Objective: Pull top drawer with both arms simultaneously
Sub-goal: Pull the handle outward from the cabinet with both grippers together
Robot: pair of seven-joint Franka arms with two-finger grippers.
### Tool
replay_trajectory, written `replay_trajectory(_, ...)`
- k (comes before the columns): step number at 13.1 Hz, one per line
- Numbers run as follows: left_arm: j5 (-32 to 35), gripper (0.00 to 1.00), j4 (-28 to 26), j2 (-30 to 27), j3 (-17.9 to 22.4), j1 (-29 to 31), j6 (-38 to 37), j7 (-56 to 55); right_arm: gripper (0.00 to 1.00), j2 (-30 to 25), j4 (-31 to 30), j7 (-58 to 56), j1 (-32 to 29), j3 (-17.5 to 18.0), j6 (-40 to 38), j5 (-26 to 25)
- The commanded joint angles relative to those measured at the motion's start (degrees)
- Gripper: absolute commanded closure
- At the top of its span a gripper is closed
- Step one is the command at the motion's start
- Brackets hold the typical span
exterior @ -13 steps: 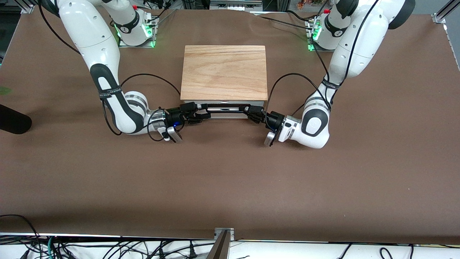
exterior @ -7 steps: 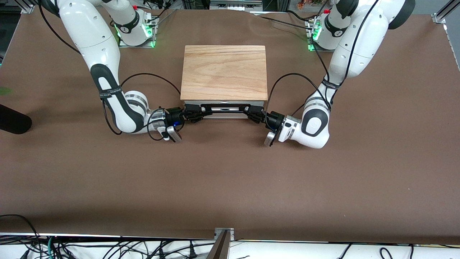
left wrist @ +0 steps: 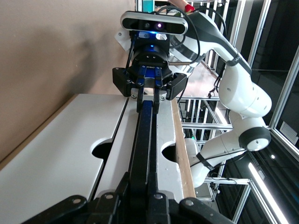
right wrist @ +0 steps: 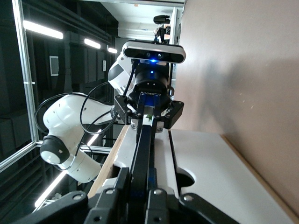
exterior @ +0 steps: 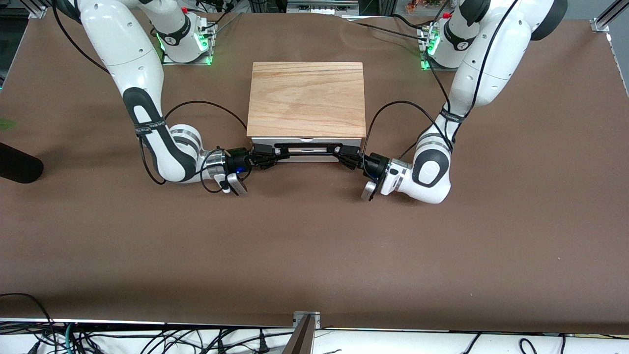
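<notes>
**Front view: both claws clamped on the drawer handle**

Front view gives you the brown table (exterior: 314,246) first, then the two white arms reaching in from their bases at the 11 and 1 o'clock corners. At the middle sits the drawer box, its wooden top panel (exterior: 307,98) hiding most of what lies under it.

You can see the top drawer (exterior: 307,147) only as a thin white strip along the box's 6 o'clock edge, so how far it stands out is hard to judge, and nothing of its inside shows. Your wrist views show its white front (left wrist: 163,140) and a notch (left wrist: 170,153) in the edge.

The black bar handle (exterior: 307,151) runs across that strip. Your right gripper (exterior: 268,156) is closed around the handle's end toward the right arm's end of the table; your left gripper (exterior: 344,156) is closed around the other end. Each wrist view shows the bar (right wrist: 140,158) running straight from its own fingers to the other claw (left wrist: 149,86), pinched there too.
</notes>
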Motion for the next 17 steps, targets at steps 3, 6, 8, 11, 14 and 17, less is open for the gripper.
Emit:
replay_trajectory(3, -1.36, 1.00, 13.74, 6.83, -0.35, 0.18, -1.60, -10.55, 0.79, 3.17, 7.88, 2.93, -1.12, 0.14, 1.84, 1.03)
replay_trajectory(6, -1.36, 1.00, 20.43, 10.09, -0.27, -0.18, -1.16, -16.18, 0.79, 6.94, 14.56, 6.36, -1.38, 0.05, 3.00, 1.20)
replay_trajectory(8, -1.28, 1.00, 23.77, 11.06, -0.09, -0.09, -1.08, -19.08, 0.79, 9.41, 18.95, 8.12, -1.74, 0.05, 4.05, 1.20)
replay_trajectory(11, -1.19, 1.00, 26.51, 11.67, 0.35, 0.00, -0.90, -21.73, 0.79, 11.00, 22.66, 10.85, -2.18, 0.05, 4.93, 1.12)
replay_trajectory(14, -0.92, 1.00, 26.42, 11.77, 0.35, 0.17, -0.90, -21.73, 0.79, 10.56, 22.40, 10.86, -2.27, -0.03, 4.76, 0.85)
replay_trajectory(17, -0.92, 1.00, 27.30, 11.68, 1.22, 0.61, -0.90, -21.82, 0.68, 10.56, 22.14, 10.86, -1.83, 0.05, 4.84, 0.68)
